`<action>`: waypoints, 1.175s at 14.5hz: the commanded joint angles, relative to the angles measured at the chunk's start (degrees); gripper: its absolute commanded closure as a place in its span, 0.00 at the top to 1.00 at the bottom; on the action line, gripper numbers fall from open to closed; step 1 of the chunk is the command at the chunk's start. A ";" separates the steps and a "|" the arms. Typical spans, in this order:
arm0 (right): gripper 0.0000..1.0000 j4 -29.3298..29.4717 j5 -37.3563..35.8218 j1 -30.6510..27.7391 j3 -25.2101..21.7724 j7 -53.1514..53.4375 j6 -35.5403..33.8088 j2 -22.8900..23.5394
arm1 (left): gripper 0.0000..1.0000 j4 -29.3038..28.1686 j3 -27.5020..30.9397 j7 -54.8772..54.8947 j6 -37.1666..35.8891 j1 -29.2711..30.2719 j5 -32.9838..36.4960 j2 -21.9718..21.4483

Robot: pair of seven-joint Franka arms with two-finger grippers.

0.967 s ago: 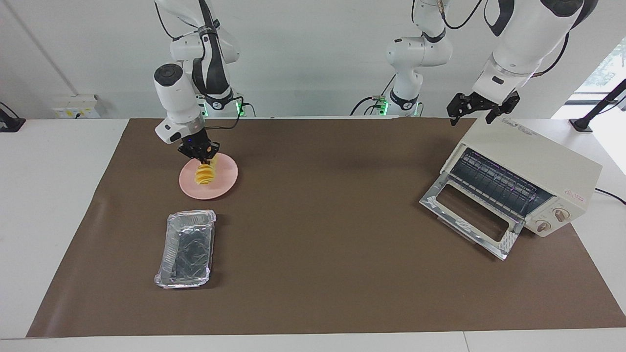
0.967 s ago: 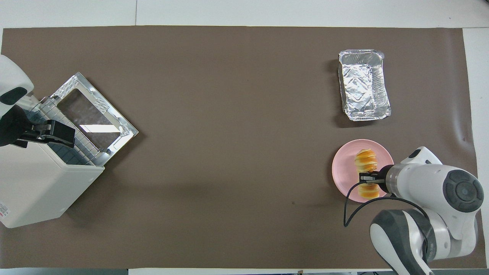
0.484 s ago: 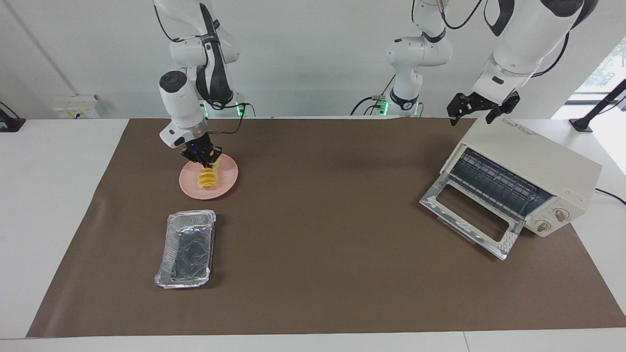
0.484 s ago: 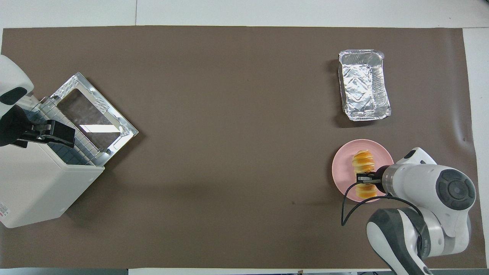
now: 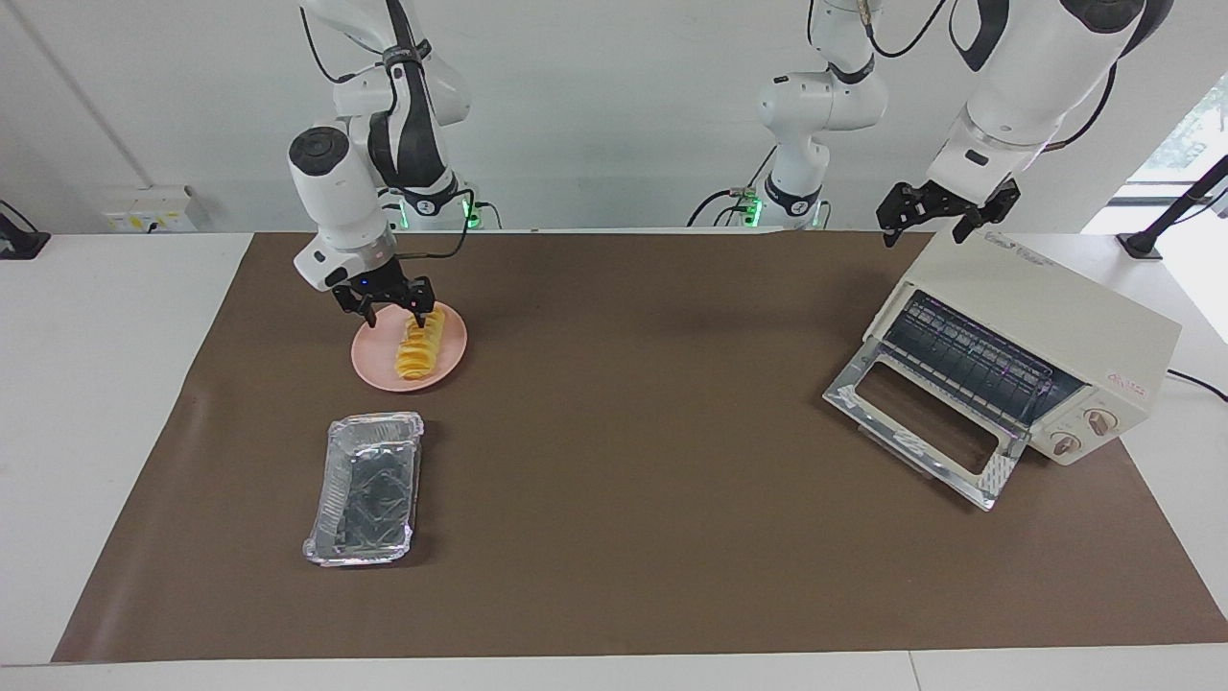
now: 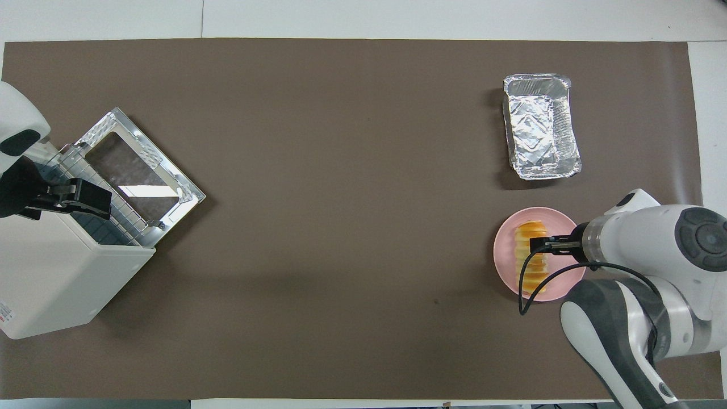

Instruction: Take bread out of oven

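Now the bread (image 5: pixel 420 345) lies flat on the plate (image 5: pixel 368 358), well apart from the oven (image 5: pixel 1019 357), with the right gripper (image 5: pixel 385 305) spread open just above it, free to lift away, while the left gripper (image 5: pixel 945 217) waits open-fingered over the oven.

Matt brown paper-like table cover (image 5: pixel 633 461). Crinkled, shiny foil tray (image 5: pixel 366 488). Smooth pink plate (image 5: pixel 374 360) (slight sheen). Ridged golden bread (image 5: pixel 420 347), matt crust. Cream satin-finish oven (image 5: pixel 1031 331), bright metal door frame, glass window, wire rack.
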 commanded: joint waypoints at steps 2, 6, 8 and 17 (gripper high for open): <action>1.00 9.22 0.76 -1.36 0.17 -0.58 -7.65 1.72 | 1.00 -2.15 -0.20 0.26 0.48 0.87 -1.07 -2.01; 1.00 18.53 0.76 -3.03 0.17 -8.39 -18.27 1.81 | 1.00 -2.24 -0.20 0.26 0.48 0.87 -1.07 -2.01; 1.00 24.07 0.76 -3.82 0.08 -11.20 -23.99 2.34 | 1.00 -2.15 -0.20 0.26 0.48 0.87 -1.07 -2.01; 1.00 43.61 -0.29 -6.12 0.16 -16.49 -42.05 6.82 | 1.00 -2.24 -0.20 0.26 0.48 0.87 -1.07 -2.01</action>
